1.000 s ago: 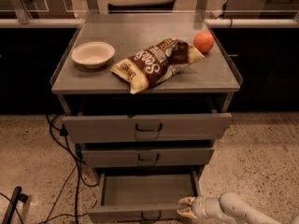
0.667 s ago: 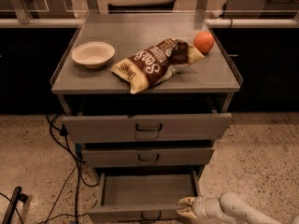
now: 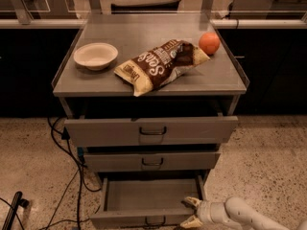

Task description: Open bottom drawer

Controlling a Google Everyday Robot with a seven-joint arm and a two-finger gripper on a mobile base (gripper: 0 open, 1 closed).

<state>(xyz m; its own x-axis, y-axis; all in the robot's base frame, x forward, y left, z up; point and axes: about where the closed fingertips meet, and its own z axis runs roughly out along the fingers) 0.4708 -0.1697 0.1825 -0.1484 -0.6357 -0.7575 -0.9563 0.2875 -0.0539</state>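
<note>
The bottom drawer of the grey metal cabinet stands pulled far out, its empty inside showing and its front with a small dark loop handle at the lower edge of the view. My gripper is at the drawer's right front corner, fingers spread open, one above the corner and one low by the front. The white arm runs off to the lower right.
The top drawer and middle drawer are each slightly out. On the cabinet top sit a white bowl, a chip bag and an orange. Black cables lie on the speckled floor at left.
</note>
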